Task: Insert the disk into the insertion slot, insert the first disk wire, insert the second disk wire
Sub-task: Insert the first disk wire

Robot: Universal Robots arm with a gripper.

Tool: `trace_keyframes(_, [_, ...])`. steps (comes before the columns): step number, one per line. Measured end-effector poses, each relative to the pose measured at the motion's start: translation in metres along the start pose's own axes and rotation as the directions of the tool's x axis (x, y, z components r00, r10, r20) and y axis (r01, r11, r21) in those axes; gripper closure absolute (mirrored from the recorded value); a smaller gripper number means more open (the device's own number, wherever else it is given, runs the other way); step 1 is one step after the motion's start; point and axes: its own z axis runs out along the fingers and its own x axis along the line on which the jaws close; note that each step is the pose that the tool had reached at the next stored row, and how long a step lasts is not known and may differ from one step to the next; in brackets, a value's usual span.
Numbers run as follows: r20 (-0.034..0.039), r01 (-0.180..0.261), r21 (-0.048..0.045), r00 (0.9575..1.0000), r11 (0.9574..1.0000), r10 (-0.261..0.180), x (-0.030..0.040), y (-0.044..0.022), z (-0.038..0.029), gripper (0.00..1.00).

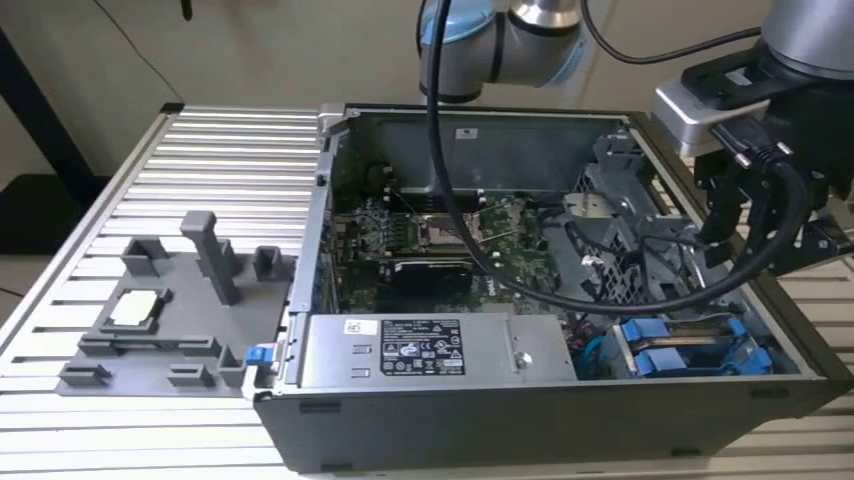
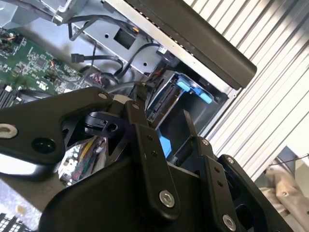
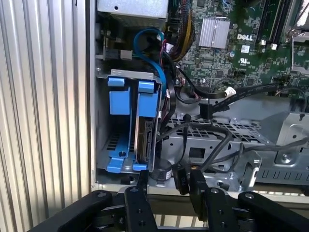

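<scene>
Disk [image 3: 146,140] sits in the insertion slot [image 3: 130,73], just ahead of the gripper [image 3: 170,186], whose 2 fingers [image 3: 197,183] are spread, holding nothing.

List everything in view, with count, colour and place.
table: one, silver, slatted, under everything
fixture: one, grey, on table, exterior view's left
case: one, dark, open, on table
board: one, green, inside case
power box: one, silver, inside case beside board
slot: one, grey cage bay, case corner
carriers: two, blue, side by side in that cage
disk: one, grey, in one carrier
wires: several, black, near slot
arm: one, grey, above case
claw: one, black, open, by carriers
</scene>
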Motion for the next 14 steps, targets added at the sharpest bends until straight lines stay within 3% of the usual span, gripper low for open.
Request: trace_keyframes(14, [-0.0022, -0.001, 0.0067, 1.0, 1.0, 0.001, -0.0069, 0.0014, 0.004, 0.53])
